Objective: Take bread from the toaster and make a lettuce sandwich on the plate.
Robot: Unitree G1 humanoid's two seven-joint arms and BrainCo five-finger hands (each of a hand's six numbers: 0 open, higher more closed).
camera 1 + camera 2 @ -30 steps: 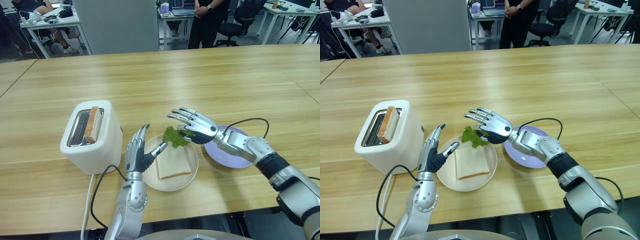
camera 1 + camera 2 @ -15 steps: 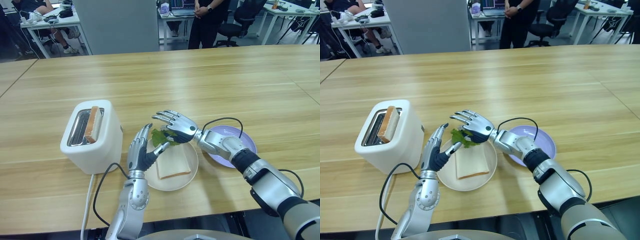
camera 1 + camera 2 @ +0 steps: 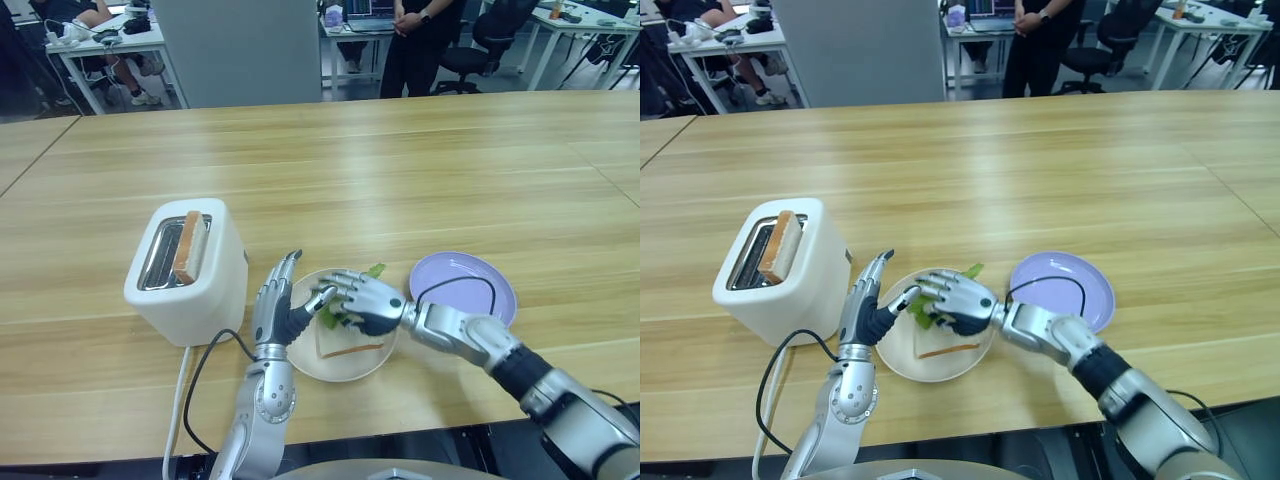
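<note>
A white toaster (image 3: 185, 272) stands at the left with one slice of bread (image 3: 187, 245) upright in its slot. To its right a cream plate (image 3: 345, 371) carries a slice of bread (image 3: 352, 349). My right hand (image 3: 361, 301) lies low over that slice, fingers spread over a green lettuce leaf (image 3: 375, 270) that pokes out behind and under the hand. At the plate's left rim my left hand (image 3: 281, 308) stands upright and open, holding nothing, its fingertips close to the right hand's.
An empty purple plate (image 3: 466, 287) sits right of the cream plate, with a black cable (image 3: 452, 282) from my right arm lying across it. The toaster's cord (image 3: 190, 385) trails to the table's front edge. Desks and chairs stand behind the table.
My right hand has carried the lettuce leftward and down from above the plate's right rim onto the bread slice. The left hand has stayed by the plate.
</note>
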